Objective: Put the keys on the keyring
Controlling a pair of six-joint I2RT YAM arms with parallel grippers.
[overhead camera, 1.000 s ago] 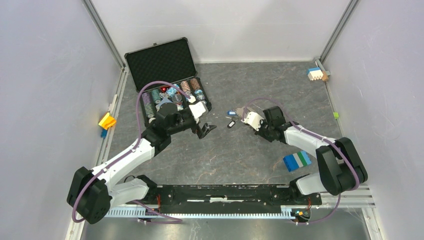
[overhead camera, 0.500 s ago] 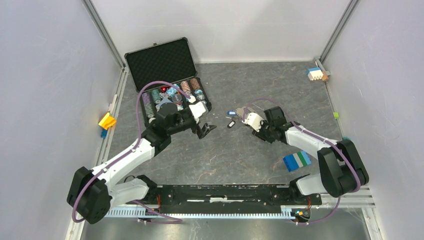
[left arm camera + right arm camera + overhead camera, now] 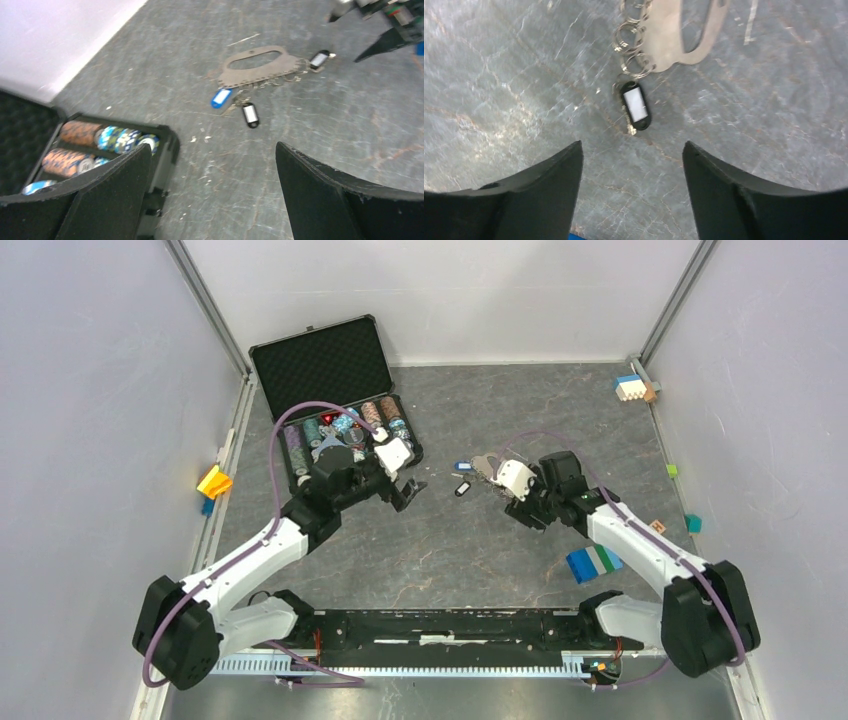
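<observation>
My right fingers (image 3: 559,172) have just sprung apart and backed off a little. They now stand wide with nothing between them. Just ahead of their tips a black-and-white key (image 3: 635,107) lies flat on the worktop (image 3: 499,75). Its far end touches the cluster of rings (image 3: 631,45) on the keyring (image 3: 674,35) beyond. I cannot tell whether it is threaded onto a ring or merely resting against one, so I judge this key released but not yet proven hung.

My left fingers (image 3: 125,170) are wide as well, gripping nothing, as they have been all along. Well ahead of them lie a second key (image 3: 250,114) and a blue key (image 3: 220,97), close by the keyring's near edge. The open chip case (image 3: 167,145) sits off to the left of those fingers. Whether those two keys are on rings I cannot tell; they look like my next check.
</observation>
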